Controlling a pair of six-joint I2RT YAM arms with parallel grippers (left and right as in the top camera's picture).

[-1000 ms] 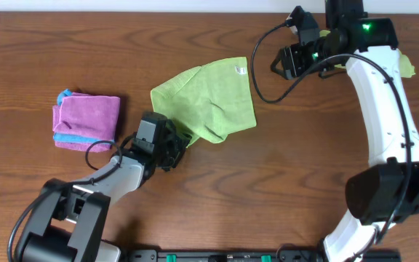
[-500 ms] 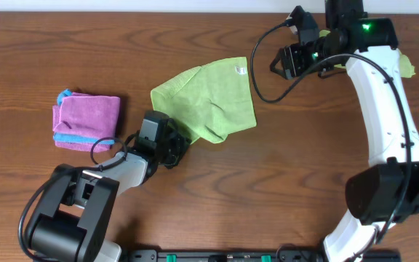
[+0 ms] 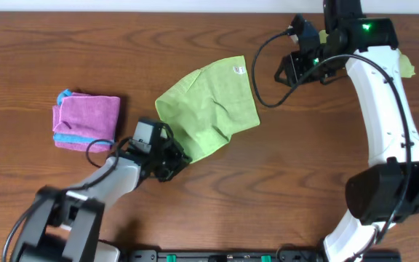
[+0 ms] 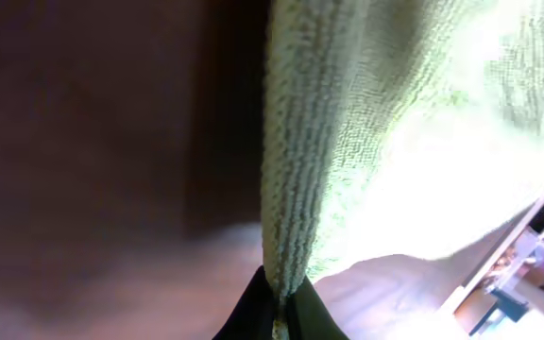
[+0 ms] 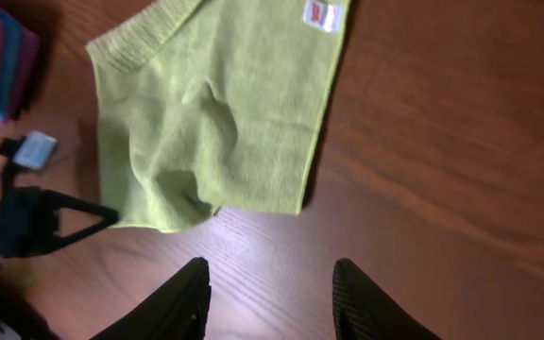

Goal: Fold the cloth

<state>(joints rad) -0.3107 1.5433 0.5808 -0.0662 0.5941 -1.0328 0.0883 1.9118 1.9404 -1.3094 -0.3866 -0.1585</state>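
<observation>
The left gripper [image 3: 173, 157] pinches the lime-green cloth [image 3: 213, 102] by its lower corner.
The cloth lies rumpled at upper centre of the overhead frame; the right gripper [image 5: 270, 304] hovers, fingers apart, empty.

The right arm [image 3: 388, 124], running down the right side of the overhead frame, has smooth white link shells between black joint housings. The largest is a rounded black joint [image 3: 388, 193] at lower right. A green light [image 3: 368, 28] glows on its black wrist block at upper right, and a thin black cable [image 3: 256, 73] loops out beside it. The right gripper [image 5: 270, 274] has matt black fingers [image 5: 179, 307] with rounded tips. The left arm [image 3: 111, 178], at lower left, is pale grey with black joints and a black left gripper [image 3: 182, 156].
</observation>
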